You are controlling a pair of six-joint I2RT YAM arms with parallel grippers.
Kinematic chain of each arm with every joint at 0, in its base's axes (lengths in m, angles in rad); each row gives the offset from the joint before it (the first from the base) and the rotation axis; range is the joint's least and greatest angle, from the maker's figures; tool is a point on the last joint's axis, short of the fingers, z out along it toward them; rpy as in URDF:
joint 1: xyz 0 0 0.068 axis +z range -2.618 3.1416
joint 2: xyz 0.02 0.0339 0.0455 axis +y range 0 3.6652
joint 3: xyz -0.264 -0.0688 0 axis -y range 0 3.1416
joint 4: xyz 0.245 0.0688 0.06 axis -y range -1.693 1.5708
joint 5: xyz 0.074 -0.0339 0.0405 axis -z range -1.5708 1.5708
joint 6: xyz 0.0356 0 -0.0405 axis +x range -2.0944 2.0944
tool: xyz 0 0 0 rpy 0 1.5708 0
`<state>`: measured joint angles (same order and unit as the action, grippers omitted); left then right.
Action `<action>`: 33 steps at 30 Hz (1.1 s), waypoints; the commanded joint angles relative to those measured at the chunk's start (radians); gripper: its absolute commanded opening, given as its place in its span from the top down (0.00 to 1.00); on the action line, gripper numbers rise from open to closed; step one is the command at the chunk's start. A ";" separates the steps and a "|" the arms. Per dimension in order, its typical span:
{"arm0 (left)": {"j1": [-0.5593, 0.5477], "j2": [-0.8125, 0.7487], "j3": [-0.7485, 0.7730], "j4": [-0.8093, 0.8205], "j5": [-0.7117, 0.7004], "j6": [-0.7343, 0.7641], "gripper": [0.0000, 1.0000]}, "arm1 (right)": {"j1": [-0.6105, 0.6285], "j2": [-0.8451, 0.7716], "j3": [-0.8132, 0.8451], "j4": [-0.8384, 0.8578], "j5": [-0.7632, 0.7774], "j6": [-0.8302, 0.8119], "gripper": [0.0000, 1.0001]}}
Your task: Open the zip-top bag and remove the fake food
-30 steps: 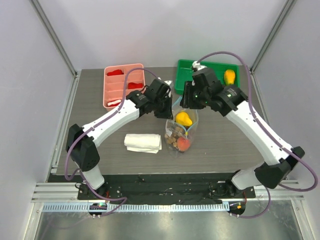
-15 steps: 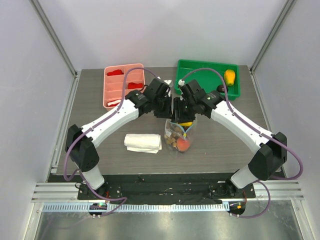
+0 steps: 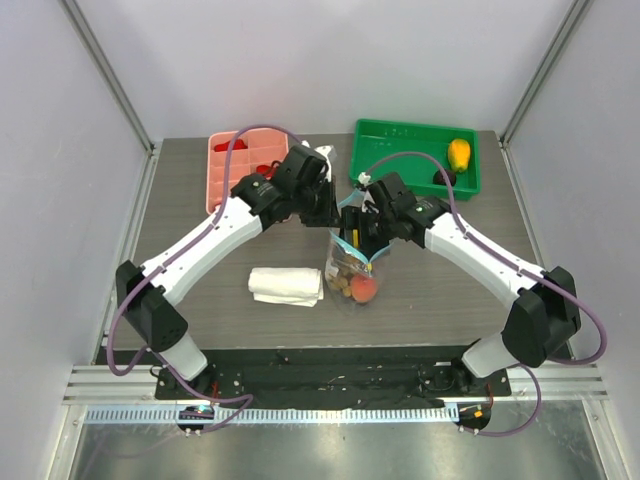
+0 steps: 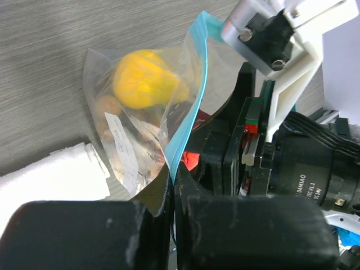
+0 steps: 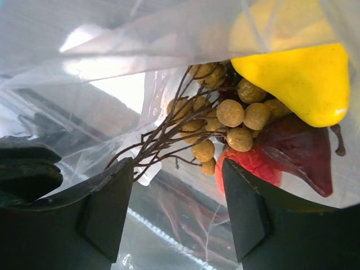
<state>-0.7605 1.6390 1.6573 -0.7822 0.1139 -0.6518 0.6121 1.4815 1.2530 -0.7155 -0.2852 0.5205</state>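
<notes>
Left gripper (image 4: pixel 173 194), at 11 o'clock of the zip-top bag (image 3: pixel 356 268), has its jaws pinching the blue zip strip, likely to hold the mouth up. The bag stands mid-counter (image 3: pixel 450 290) with the fake food (image 5: pixel 292 79) inside. At 1 o'clock the right gripper (image 5: pixel 175 171) has its jaws wide, gripping nothing.

The surface (image 3: pixel 450 285) is a dark grey board with a wood grain, set between pale walls. Two trays sit along its far edge, well apart: a pink tray (image 3: pixel 216 185) on the left and a green tray (image 3: pixel 400 127) on the right. A folded white cloth (image 3: pixel 286 285) lies flat left of the middle. Just to its right is the clear bag (image 3: pixel 356 284), its lower end resting on the surface and its blue-edged mouth pointing toward the trays.
</notes>
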 commanded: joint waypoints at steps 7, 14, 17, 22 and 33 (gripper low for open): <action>-0.017 -0.025 0.062 0.006 0.059 -0.020 1.00 | -0.008 -0.010 -0.089 0.197 -0.292 0.228 0.28; -0.030 -0.019 0.042 0.021 0.055 -0.026 1.00 | -0.031 0.060 -0.075 0.086 -0.394 0.433 0.30; -0.037 -0.018 0.041 0.029 0.043 -0.029 1.00 | -0.032 0.073 -0.086 0.080 -0.405 0.545 0.31; -0.043 -0.024 0.021 0.055 0.032 -0.046 1.00 | -0.043 0.080 -0.162 0.160 -0.411 0.680 0.33; -0.076 -0.039 -0.013 0.070 -0.006 -0.057 1.00 | -0.054 0.046 -0.190 0.183 -0.305 0.817 0.80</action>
<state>-0.8268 1.6390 1.6547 -0.7788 0.0982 -0.6964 0.5652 1.5562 1.0851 -0.5457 -0.6281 1.2613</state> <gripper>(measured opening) 0.002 0.289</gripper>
